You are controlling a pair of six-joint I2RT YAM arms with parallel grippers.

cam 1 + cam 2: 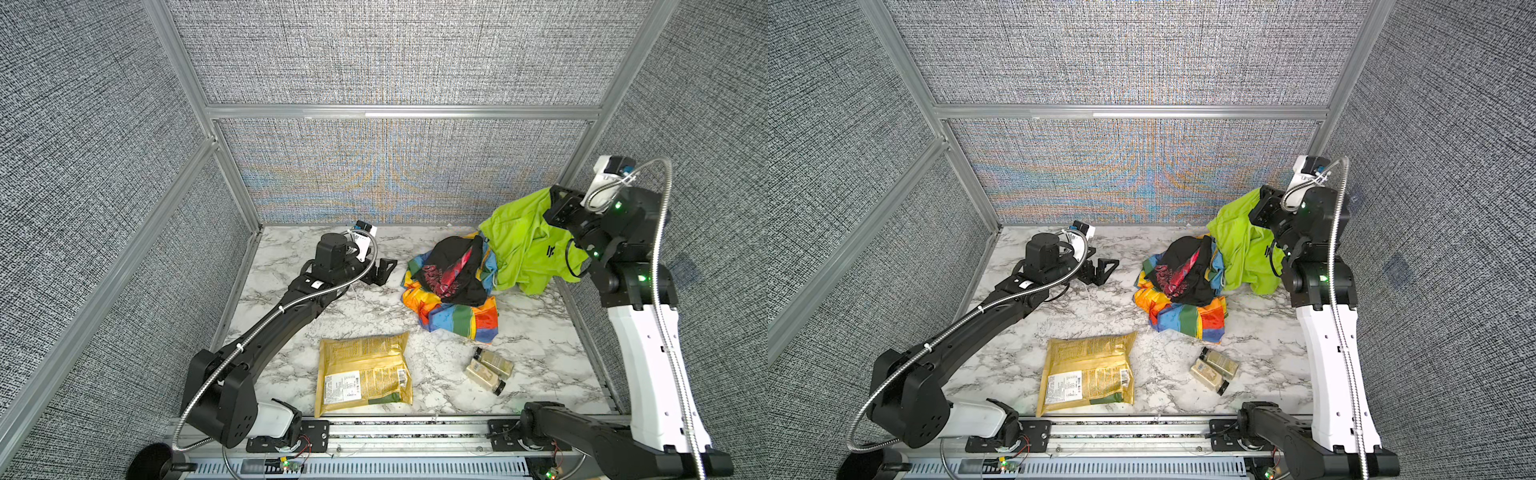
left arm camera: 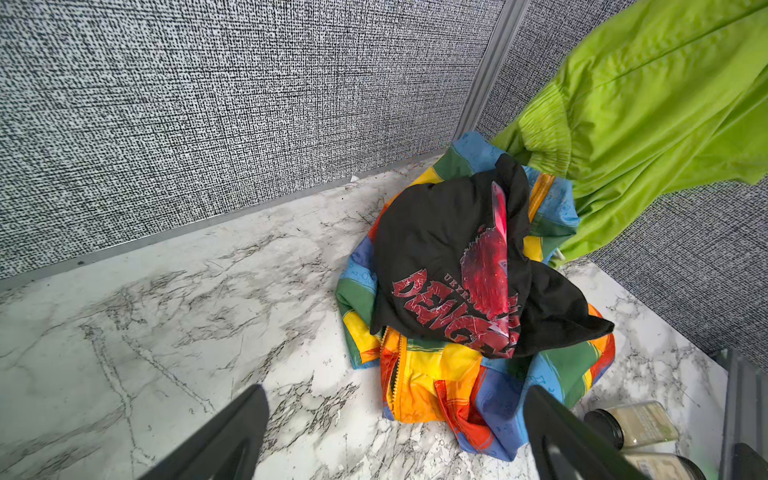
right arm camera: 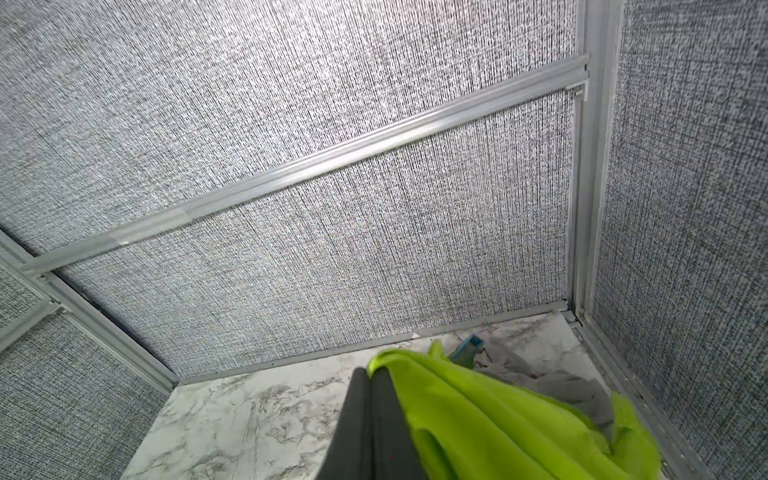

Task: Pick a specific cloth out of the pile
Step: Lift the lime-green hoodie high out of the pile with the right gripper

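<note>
1. Nearest the front edge of the marble table there's a gold snack bag lying flat, and to its right two small jars on their sides, touching each other. Bare marble all around both.
2. Mid-table, left side: the left gripper hovers well above the table with its fingers spread wide, nothing between them. It's apart from the pile, with open marble in the gap.
3. Mid-table, right side: the pile, a rainbow colour-block cloth on the bottom with the black cloth with red print bunched on top.
4. Further back and up, near the right wall: the right gripper is pinched tight on a top fold of the lime-green cloth. The cloth hangs from it, lifted, draping down behind and right of the pile, lower hem about at the table and brushing the rainbow cloth's edge.
5. Far right corner, seen from the right wrist: a grey cloth crumpled on the marble below the green one, close to the wall frame. Tight back there.
</note>
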